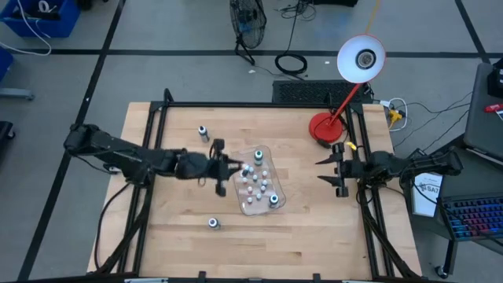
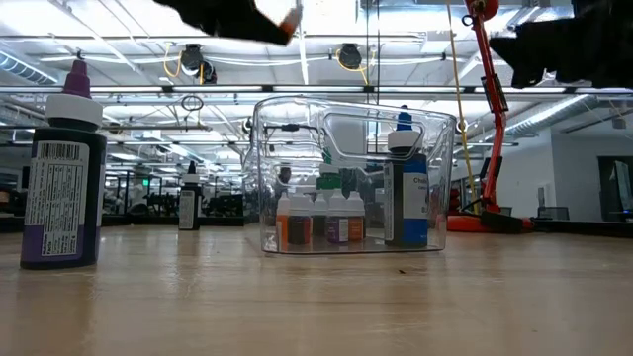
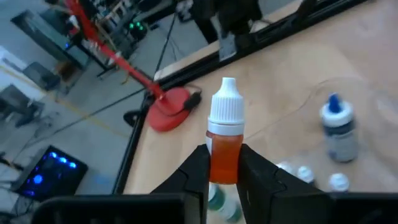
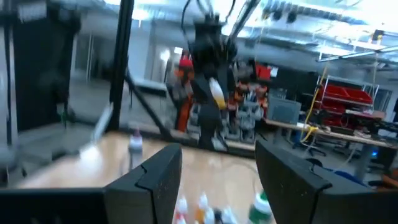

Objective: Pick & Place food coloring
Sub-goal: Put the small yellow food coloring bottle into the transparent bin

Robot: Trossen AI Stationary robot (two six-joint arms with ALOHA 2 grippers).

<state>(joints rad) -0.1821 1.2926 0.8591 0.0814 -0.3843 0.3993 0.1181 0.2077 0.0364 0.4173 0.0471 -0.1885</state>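
Note:
The food coloring is a set of tiny bottles. Several stand in the clear plastic tray (image 1: 267, 200) at mid-table, seen from the side in the low view as the tray (image 2: 435, 178). My left gripper (image 1: 229, 167) hangs high over the tray's left edge, shut on a small orange bottle with a white cap (image 3: 225, 134). My right gripper (image 1: 328, 170) is moving, part open, near the table's right edge, clear of everything. One loose bottle (image 1: 203, 132) stands upright on the table toward the far left, another (image 1: 213, 223) toward the near edge. My left gripper pinches the orange bottle's lower body (image 3: 224, 167) between its two fingers (image 3: 194, 169). The white cap (image 3: 227, 102) and the upper body stick out past the fingertips. The bottle is lifted clear of table and tray, as the right wrist view shows (image 4: 216, 93).
A red desk lamp's base (image 1: 323, 127) sits at the table's far right corner, its white shade (image 1: 361, 58) beyond the edge. A black frame rail (image 1: 259, 104) runs along the far edge. A large dark purple-capped bottle (image 2: 61, 183) stands close to the low camera.

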